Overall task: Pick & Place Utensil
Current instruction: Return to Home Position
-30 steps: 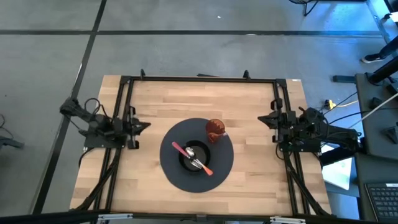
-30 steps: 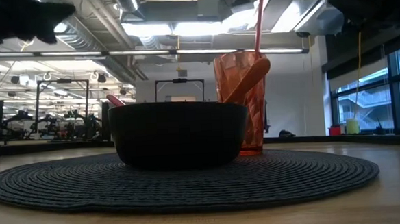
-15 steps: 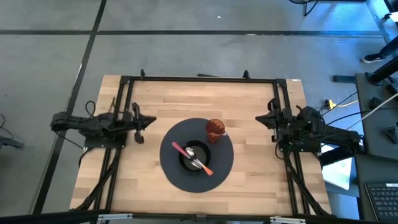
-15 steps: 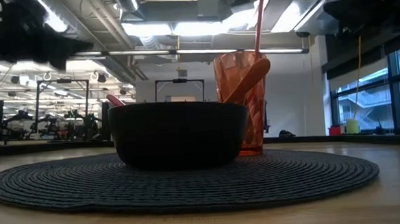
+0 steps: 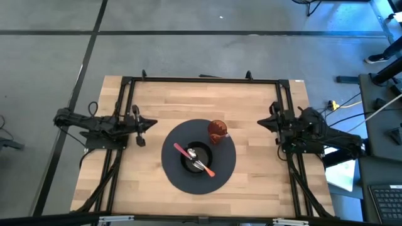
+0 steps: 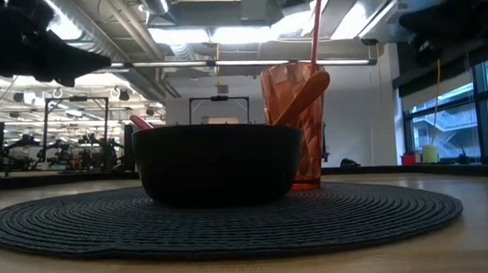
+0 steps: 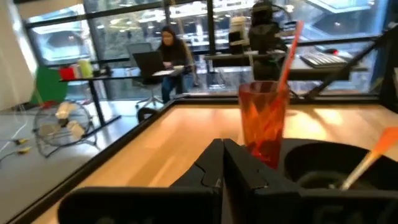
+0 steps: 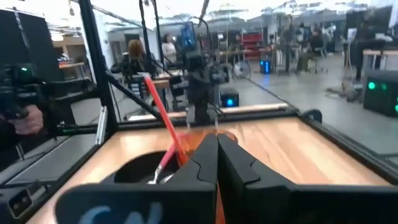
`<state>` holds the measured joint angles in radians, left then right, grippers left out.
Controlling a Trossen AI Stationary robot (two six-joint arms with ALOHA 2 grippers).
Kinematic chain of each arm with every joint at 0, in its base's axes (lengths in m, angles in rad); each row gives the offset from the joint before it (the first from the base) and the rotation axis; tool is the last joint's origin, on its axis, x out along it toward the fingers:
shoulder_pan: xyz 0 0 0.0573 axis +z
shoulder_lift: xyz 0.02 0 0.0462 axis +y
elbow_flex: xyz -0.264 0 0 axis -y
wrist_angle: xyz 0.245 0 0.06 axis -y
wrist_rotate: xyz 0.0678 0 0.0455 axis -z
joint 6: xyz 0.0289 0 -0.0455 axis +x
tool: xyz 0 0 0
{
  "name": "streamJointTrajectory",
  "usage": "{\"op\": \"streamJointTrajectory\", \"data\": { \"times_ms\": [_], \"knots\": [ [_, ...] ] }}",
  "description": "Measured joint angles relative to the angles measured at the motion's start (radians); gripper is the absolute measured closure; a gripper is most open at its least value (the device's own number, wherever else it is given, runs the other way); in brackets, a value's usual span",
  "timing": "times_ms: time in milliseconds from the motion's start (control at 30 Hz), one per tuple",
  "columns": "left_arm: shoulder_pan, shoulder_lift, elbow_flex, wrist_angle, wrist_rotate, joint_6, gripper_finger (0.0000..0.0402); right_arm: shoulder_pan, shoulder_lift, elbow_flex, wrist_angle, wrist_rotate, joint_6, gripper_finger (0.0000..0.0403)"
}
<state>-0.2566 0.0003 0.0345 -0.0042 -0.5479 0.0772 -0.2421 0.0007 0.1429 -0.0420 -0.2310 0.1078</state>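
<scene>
A black bowl [image 5: 195, 159] sits on a round dark mat [image 5: 178, 177]; a pink-handled utensil [image 5: 186, 152] and a metal spoon [image 5: 200, 165] lie across the bowl. Behind it stands an orange cup [image 5: 217, 130] [image 6: 294, 125] holding a red straw [image 6: 315, 20]. My left gripper [image 5: 148, 123] [image 7: 224, 152] hovers shut left of the mat, pointing at the cup [image 7: 264, 121] and bowl [image 7: 336, 171]. My right gripper [image 5: 261, 123] [image 8: 217, 146] hovers shut right of the mat, facing the bowl [image 8: 140, 168].
A black frame [image 5: 201, 80] runs around the wooden tabletop [image 5: 251, 188], with rails along the left and right sides under each arm. Bare wood lies between each gripper and the mat. People sit at desks in the room beyond the table.
My left arm has stretched out and come down; its gripper has shifted slightly toward the mat and the far edge. My right gripper has moved a little lower. Bowl, cup and utensils have stayed put.
</scene>
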Motion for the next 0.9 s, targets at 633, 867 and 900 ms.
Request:
{"op": "streamJointTrajectory", "data": {
  "times_ms": [633, 867, 900],
  "knots": [
    [-0.024, 0.000, -0.019, 0.058, 0.014, 0.015, 0.0398, -0.077, 0.000, -0.127, 0.191, -0.054, 0.049, 0.0403],
    [-0.078, 0.000, -0.019, 0.059, -0.015, 0.015, 0.0399, -0.077, -0.001, -0.094, 0.125, -0.088, 0.042, 0.0403],
    [-0.091, 0.000, -0.019, 0.059, -0.029, 0.018, 0.0399, -0.077, -0.001, -0.094, 0.130, -0.087, 0.042, 0.0403]
  ]
}}
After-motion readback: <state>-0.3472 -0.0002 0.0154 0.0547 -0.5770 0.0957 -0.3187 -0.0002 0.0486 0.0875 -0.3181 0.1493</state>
